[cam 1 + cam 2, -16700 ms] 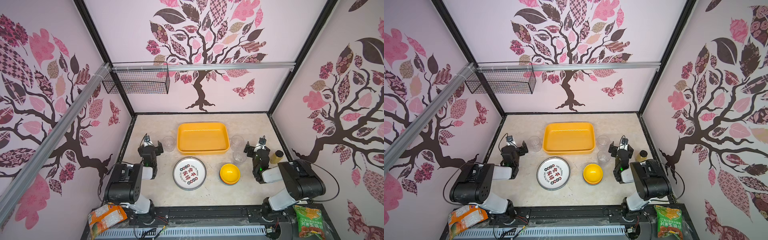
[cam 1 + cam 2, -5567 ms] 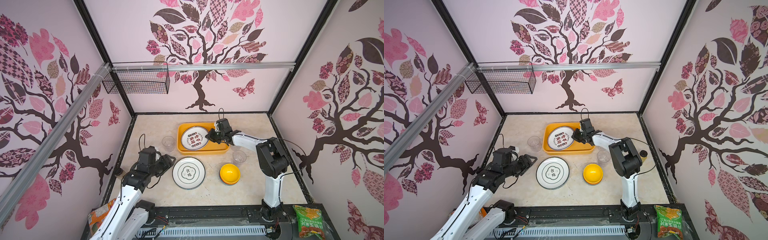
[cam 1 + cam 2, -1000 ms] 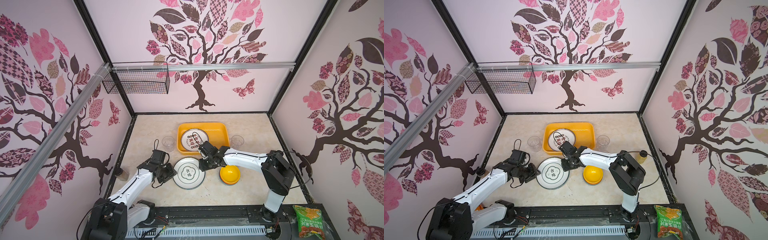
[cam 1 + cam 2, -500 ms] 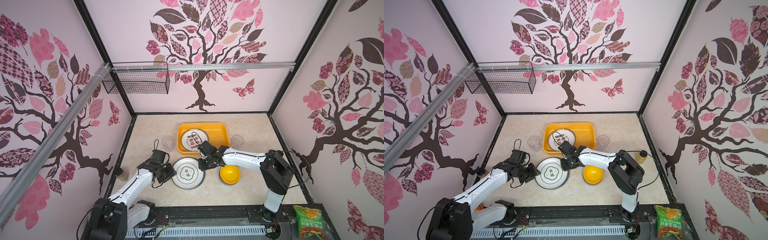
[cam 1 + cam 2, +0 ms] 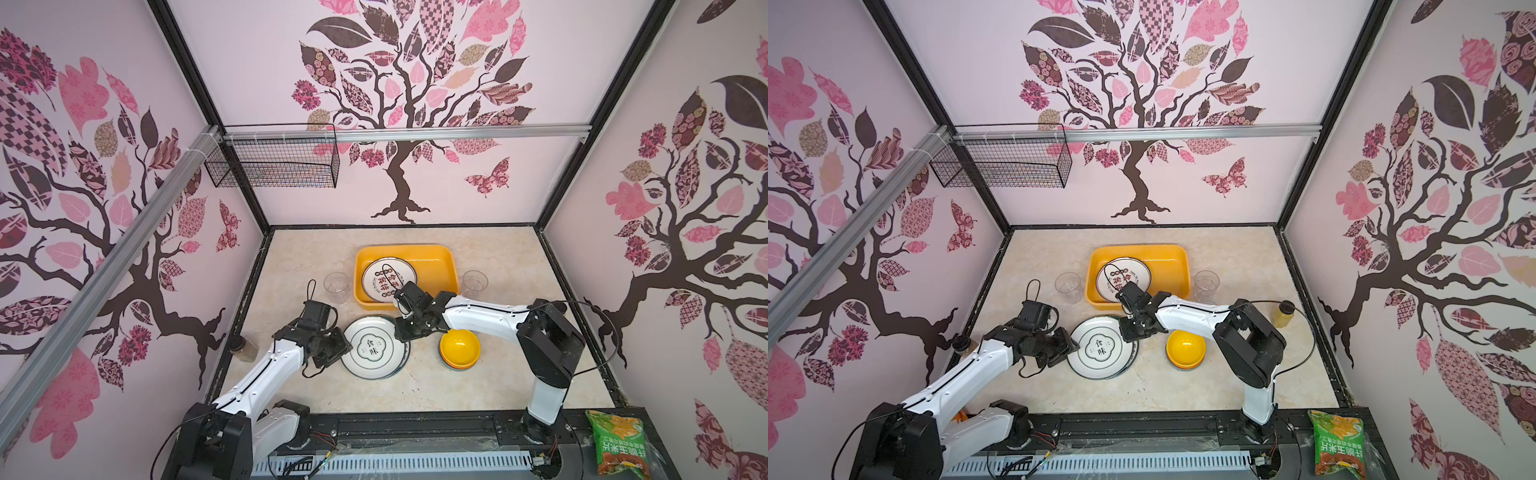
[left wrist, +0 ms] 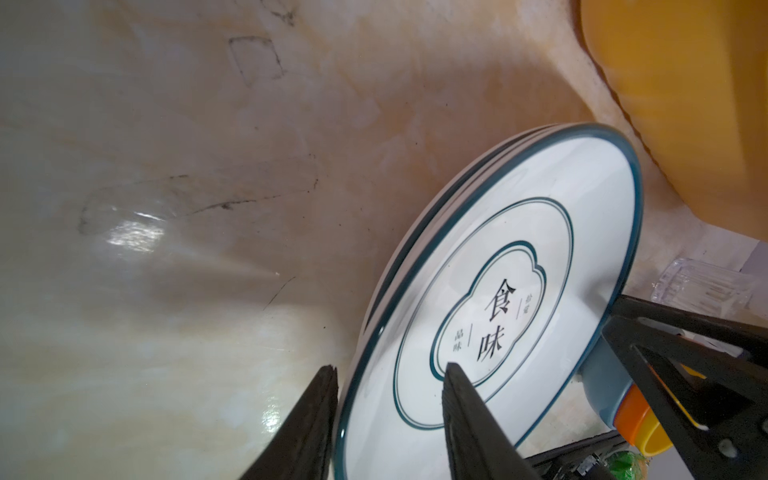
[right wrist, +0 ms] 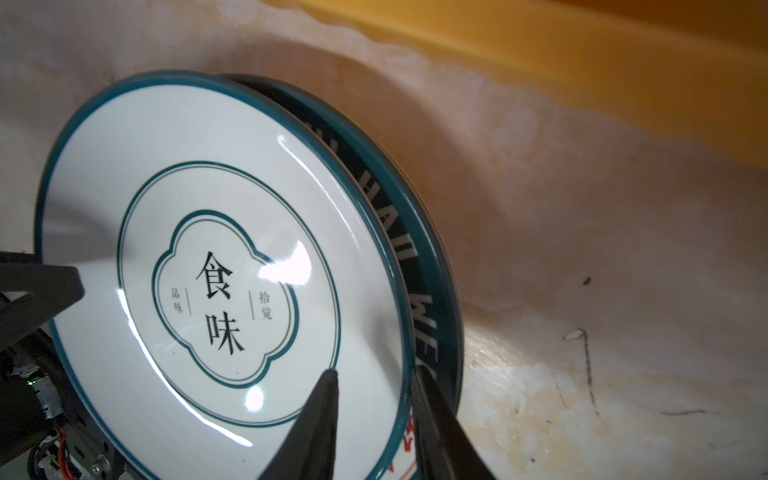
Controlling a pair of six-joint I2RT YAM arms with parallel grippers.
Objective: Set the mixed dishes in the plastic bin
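Right wrist view: the "食味" plate (image 7: 187, 208) is not yet pinched by the right gripper (image 7: 374, 374). For the left gripper (image 6: 388, 368), that cannot be told.

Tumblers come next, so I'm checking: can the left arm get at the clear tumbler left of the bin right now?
Probably yes: the tumbler stands alone, with nothing between it and the left gripper, whose jaws straddle the top plate rim.
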